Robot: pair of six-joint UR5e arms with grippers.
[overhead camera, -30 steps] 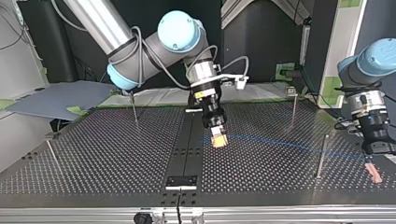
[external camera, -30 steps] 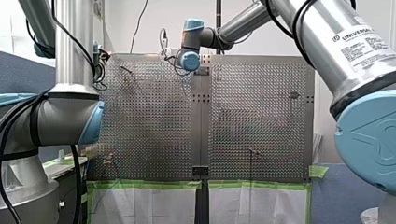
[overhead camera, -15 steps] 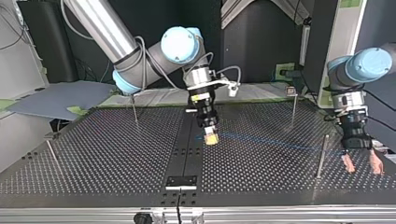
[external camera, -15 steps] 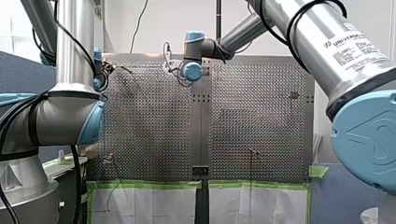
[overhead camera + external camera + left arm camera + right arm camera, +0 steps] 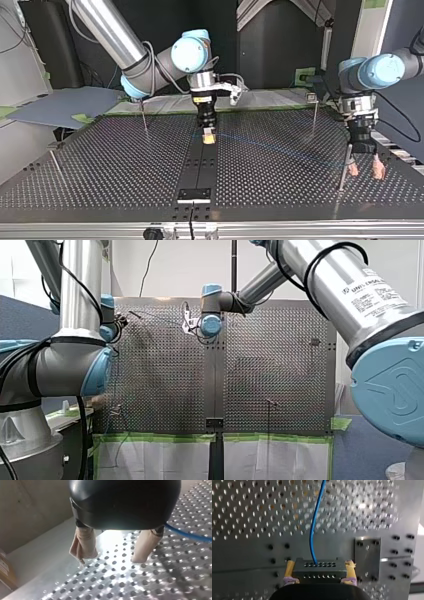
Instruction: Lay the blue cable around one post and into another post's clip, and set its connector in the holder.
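Note:
In the top view my right gripper [image 5: 208, 136], with yellow pads, hangs just above the table's dark centre strip. It is shut on the black connector [image 5: 319, 569], whose pin holes face the right wrist camera. The blue cable [image 5: 280, 149] runs from the connector across the table towards the thin post [image 5: 345, 167] at the top view's right. My left gripper [image 5: 365, 170] stands open just beside that post, with nothing between its beige pads [image 5: 85, 543]. The cable [image 5: 190, 535] passes beside them. The black holder [image 5: 195, 194] sits near the table's front edge.
More thin posts stand on the perforated table: one at the back right [image 5: 314, 117], one at the back left [image 5: 144, 118] and one at the far left [image 5: 55, 166]. A grey bolted plate [image 5: 367, 556] lies beside my right gripper.
My right gripper has carried the connector back and towards the top view's left, over the centre strip. My left gripper has turned and moved leftwards, up beside the right-hand post.

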